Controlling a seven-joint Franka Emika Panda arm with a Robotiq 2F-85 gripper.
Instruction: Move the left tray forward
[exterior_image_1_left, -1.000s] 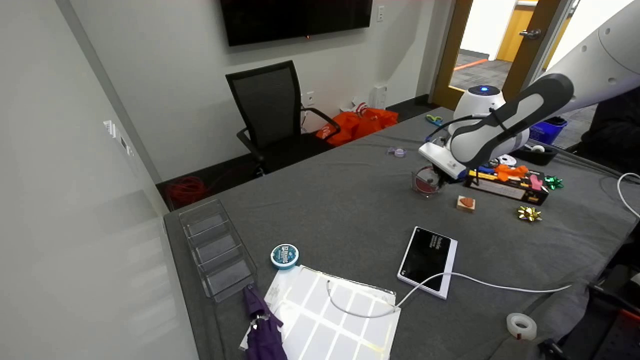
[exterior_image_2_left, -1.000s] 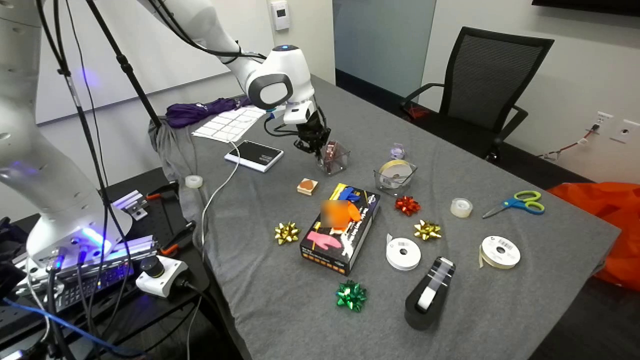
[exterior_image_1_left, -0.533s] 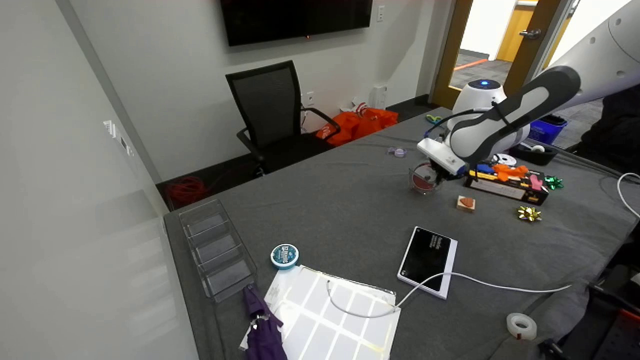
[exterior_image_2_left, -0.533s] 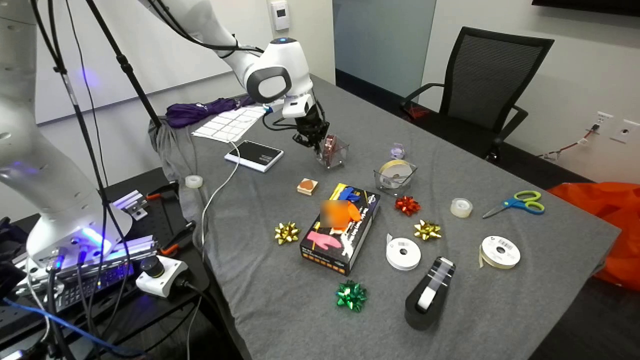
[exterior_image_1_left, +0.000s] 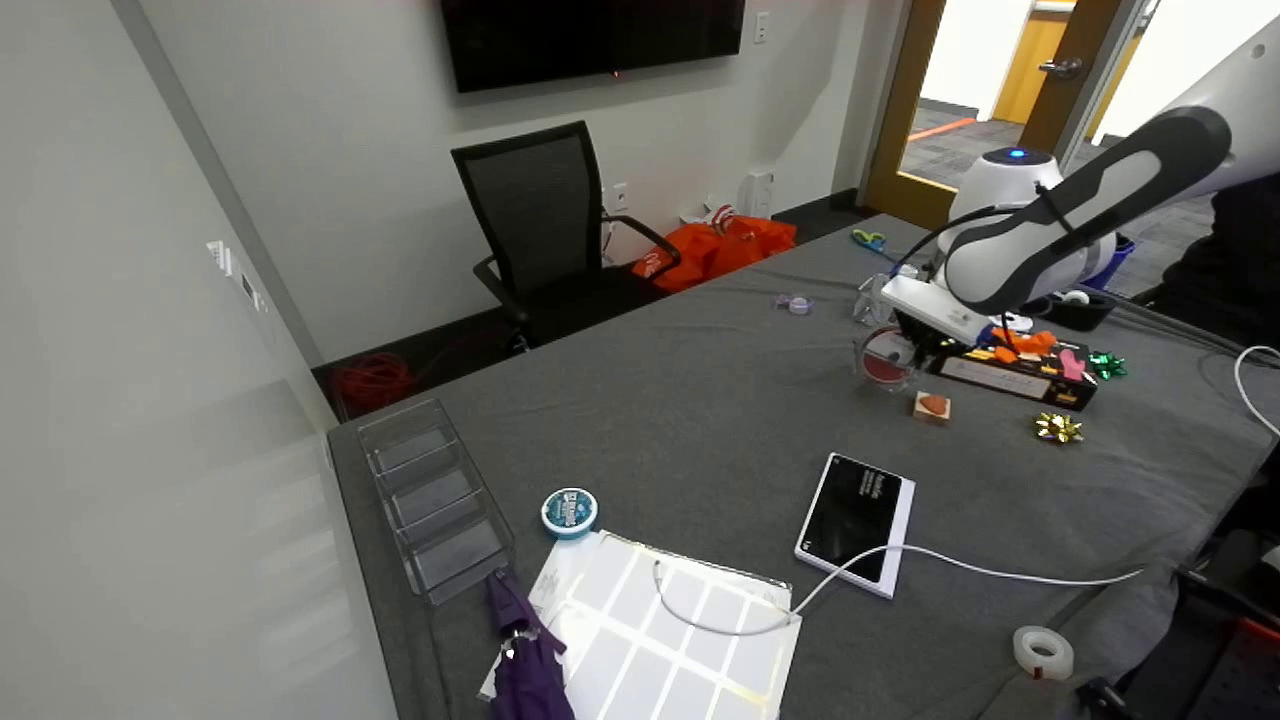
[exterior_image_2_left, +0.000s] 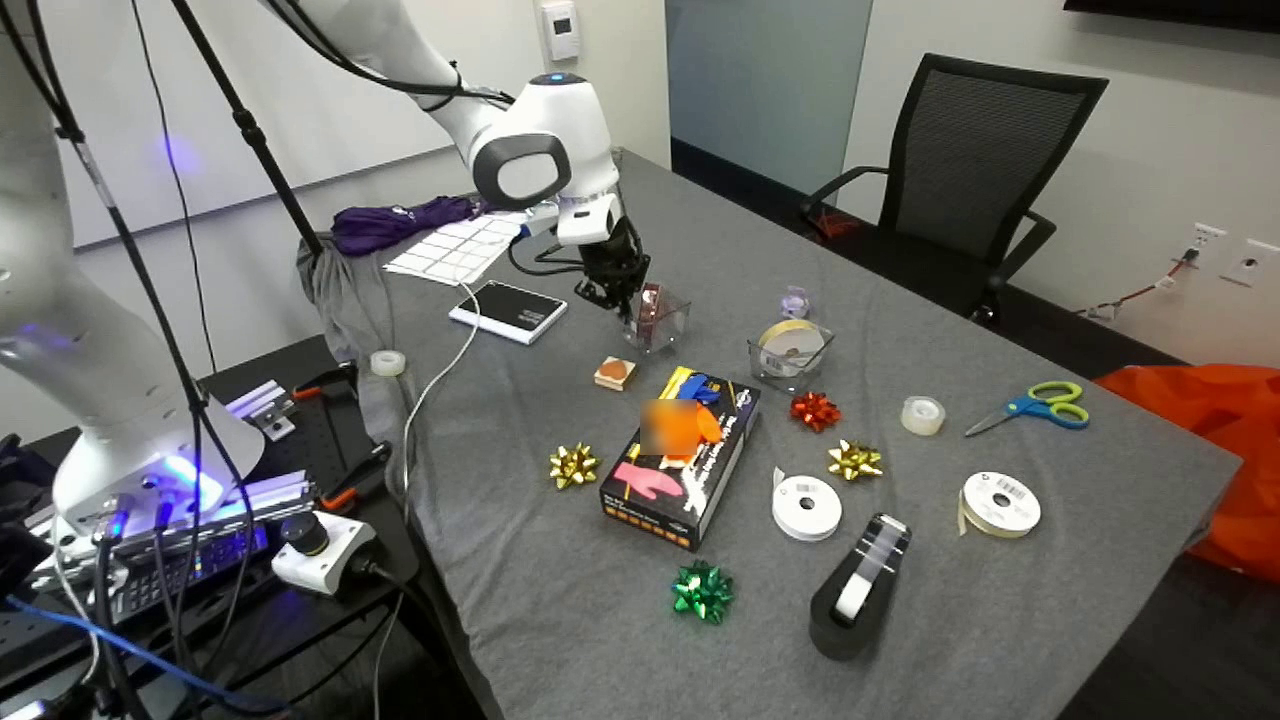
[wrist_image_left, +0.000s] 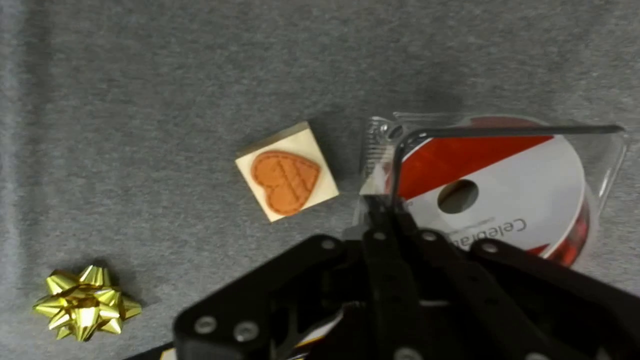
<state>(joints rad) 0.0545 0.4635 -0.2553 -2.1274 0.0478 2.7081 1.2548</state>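
- The tray (wrist_image_left: 510, 131), small and clear, is in the pincer (wrist_image_left: 389, 207), between a white tablet (exterior_image_2_left: 508, 310) and a second tray (exterior_image_2_left: 768, 374) in an exterior view; whether its base touches the grey cloth (exterior_image_2_left: 570, 590) I cannot tell
- The pincer is clamped on the tray's wall, fingers nearly together with the thin plastic between them
- A roll of red ribbon (wrist_image_left: 530, 190) sits in the tray, partly hidden by the pincer in the wrist view
- A wooden stamp (wrist_image_left: 287, 172) with an orange heart lies just beside the tray, with a gap between
- A gold bow (wrist_image_left: 87, 304) lies farther from the tray than the stamp does
- A black box (exterior_image_2_left: 680, 460) stands near the stamp
- The second tray holds a roll of pale ribbon (exterior_image_2_left: 793, 352), with a red bow (exterior_image_2_left: 815, 411) just beside it
- A white cable (exterior_image_1_left: 1040, 579) crosses the tablet
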